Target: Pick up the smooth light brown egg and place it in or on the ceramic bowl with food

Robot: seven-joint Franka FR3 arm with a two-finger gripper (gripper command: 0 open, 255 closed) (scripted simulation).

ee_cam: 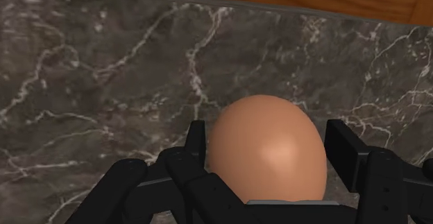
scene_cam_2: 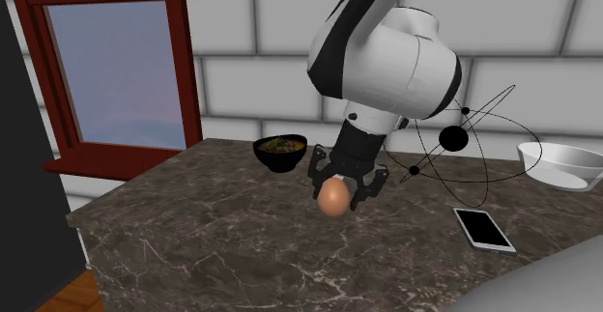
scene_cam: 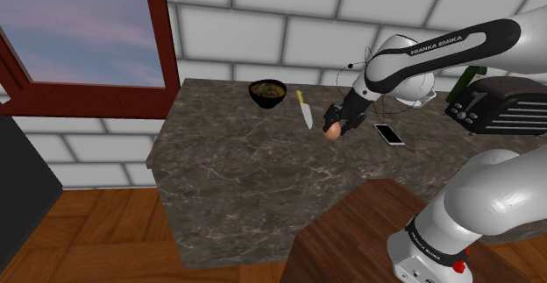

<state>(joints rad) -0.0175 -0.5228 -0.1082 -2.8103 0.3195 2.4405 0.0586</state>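
Shoulder view, centre right of the frame: the gripper hangs over the dark marbled countertop with its two black fingers clamped on the light brown egg, one finger against each side. The egg appears raised off the surface; no contact with the stone can be confirmed.

Surroundings:
- The dark bowl, with food inside, stands at upper centre near the back edge of the countertop, up and to the left of the gripper and well apart from it.
- A knife lies flat between the dark bowl and the gripper, its length running roughly up and down the frame. It is the one item on the line between egg and bowl.
- A phone lies flat just right of the gripper.
- A black appliance sits at the right edge.
- A red-framed window occupies the upper left.
- The wooden stand is at lower right.

Second exterior view:
- A white bowl rests at the right edge, beyond the phone.
- The dark bowl appears just left of the gripper.
- The knife cannot be made out here.

Orientation of the egg:
- In the second exterior view its long axis is close to vertical, in line with the fingers, and its lower end protrudes below the fingertips.
- In the wrist view the egg tapers slightly toward the end away from the hand, facing the countertop.
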